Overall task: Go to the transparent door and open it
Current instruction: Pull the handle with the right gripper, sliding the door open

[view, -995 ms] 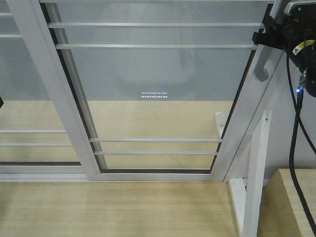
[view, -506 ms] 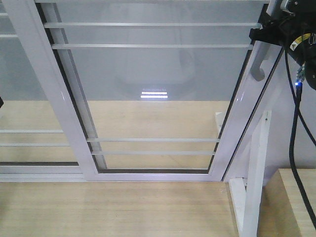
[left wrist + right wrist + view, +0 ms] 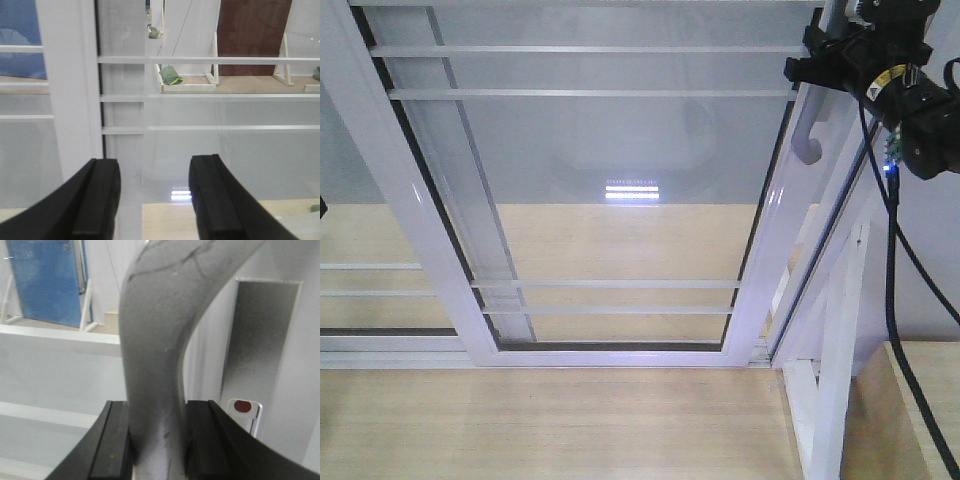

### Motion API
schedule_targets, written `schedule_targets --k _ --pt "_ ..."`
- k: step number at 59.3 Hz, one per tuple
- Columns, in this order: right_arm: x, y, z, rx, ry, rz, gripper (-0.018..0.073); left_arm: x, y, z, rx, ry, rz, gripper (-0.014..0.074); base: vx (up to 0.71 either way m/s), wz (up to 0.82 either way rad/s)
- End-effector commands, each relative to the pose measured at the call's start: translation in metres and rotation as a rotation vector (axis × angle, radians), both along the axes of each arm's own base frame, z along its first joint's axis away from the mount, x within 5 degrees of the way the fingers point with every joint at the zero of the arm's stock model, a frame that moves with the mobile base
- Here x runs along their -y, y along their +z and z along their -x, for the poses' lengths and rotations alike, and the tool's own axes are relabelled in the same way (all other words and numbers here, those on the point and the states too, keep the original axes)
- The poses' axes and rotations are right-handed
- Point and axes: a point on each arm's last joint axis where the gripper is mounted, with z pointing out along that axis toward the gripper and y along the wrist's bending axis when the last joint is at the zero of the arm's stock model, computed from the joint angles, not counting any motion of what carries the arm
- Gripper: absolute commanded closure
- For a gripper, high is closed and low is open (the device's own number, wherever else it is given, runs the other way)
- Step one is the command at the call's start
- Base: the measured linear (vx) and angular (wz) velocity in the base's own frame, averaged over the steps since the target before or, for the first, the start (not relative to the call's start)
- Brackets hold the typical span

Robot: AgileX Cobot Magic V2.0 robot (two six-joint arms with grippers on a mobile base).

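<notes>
Curved silver-white bar handle (image 3: 155, 330) pinched by right gripper (image 3: 157, 440).
Pull to be kept straight & level (left gripper (image 3: 155, 172) spread, idle).

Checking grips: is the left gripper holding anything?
No, the left gripper is open, its fingers apart with nothing between them.

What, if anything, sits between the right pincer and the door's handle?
Nothing visible does. In the right wrist view the right pincer is shut on the handle of the door, with a pad against each side of the bar.
</notes>
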Motion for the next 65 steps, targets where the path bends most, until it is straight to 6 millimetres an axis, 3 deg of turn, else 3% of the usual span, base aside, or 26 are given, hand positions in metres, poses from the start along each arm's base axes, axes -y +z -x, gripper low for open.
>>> schedule_targets --k 1,18,36,45,65 --pt "-0.042 0.047 0.011 0.224 0.155 -0.009 0.0234 0.002 0.020 -0.001 0.121 -0.021 0.025 0.0145 0.00 0.00" --pt "-0.076 0.048 0.019 0.234 0.186 -0.035 0.0137 0.002 0.020 -0.001 0.119 -0.021 0.025 0.0145 0.00 0.00" --pt "-0.076 0.050 0.026 0.174 0.168 -0.007 0.0120 0.002 0.018 -0.001 0.097 -0.020 -0.023 0.0145 0.00 0.00" --pt "-0.069 0.052 0.055 0.145 0.167 0.001 0.0120 0.002 0.013 -0.007 0.074 -0.022 -0.022 0.0145 0.00 0.00" --pt "-0.040 0.044 0.165 0.081 0.155 -0.004 0.0120 0.015 -0.010 -0.037 0.035 -0.133 -0.115 0.0145 0.00 0.00"
